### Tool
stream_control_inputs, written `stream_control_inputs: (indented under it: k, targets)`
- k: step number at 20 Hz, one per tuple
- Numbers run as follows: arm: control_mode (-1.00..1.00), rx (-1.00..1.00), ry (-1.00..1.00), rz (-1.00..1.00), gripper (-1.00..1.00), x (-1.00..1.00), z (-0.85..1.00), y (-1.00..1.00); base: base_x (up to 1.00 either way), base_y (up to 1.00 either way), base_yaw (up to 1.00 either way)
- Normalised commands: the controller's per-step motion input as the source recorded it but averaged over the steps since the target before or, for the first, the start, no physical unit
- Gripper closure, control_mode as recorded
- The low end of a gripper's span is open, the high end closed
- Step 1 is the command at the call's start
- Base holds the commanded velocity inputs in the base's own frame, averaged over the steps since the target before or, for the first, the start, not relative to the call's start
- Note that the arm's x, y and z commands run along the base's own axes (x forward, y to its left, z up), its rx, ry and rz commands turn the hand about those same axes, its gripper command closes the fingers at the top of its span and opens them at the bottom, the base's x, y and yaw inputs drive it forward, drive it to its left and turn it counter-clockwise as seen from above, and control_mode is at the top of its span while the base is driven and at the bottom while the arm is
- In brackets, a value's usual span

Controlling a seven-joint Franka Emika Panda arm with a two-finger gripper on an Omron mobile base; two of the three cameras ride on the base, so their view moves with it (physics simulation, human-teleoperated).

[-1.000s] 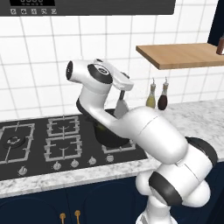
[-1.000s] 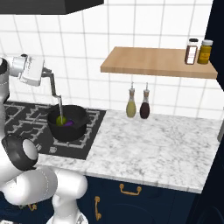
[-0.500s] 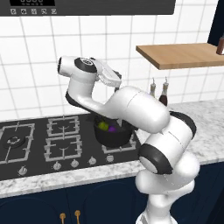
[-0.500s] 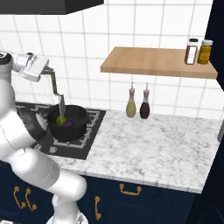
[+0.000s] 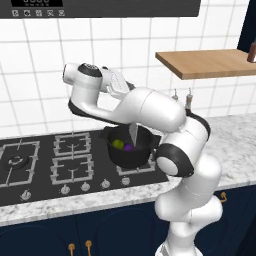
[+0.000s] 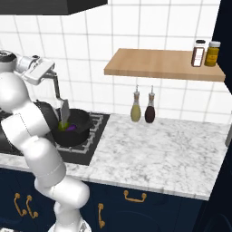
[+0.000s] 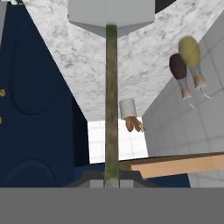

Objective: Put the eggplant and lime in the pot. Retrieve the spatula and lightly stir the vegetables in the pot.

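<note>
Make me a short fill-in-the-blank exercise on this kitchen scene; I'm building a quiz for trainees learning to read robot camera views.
1. The lime and the eggplant both lie inside the ____.
2. The gripper holds the ____ by its handle.
3. The pot stands on the ____.
4. Two bottles stand under the wooden ____.

Missing words: pot; spatula; stove; shelf

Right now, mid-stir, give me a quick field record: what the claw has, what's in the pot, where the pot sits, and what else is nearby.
claw: shut on the slim dark-handled spatula with flat light grey blade
blade: down in the pot's mouth
pot: round deep black pot on the hob's right-hand burner
contents: small yellow-green lime and glossy purple eggplant, side by side
nearby: two bottles at the wall, wooden shelf above
</note>
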Motion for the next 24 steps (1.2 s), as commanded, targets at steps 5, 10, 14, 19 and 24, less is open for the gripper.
stream_control_inputs:
  k: [5,10,14,19,24]
  targets:
    - [-1.0,0.02,0.0,-0.12,1.0,0.02,-0.17,0.0,0.0,0.0,0.0]
    - [-1.0,0.05,0.0,-0.1,1.0,0.03,-0.12,0.0,0.0,0.0,0.0]
    - [-1.0,0.03,0.0,-0.09,1.0,0.14,-0.17,0.0,0.0,0.0,0.0]
    - [-1.0,0.02,0.0,-0.08,1.0,0.0,-0.31,-0.02,0.0,0.0,0.0]
    - [-1.0,0.02,0.0,-0.07,1.0,0.0,-0.25,0.0,0.0,0.0,0.0]
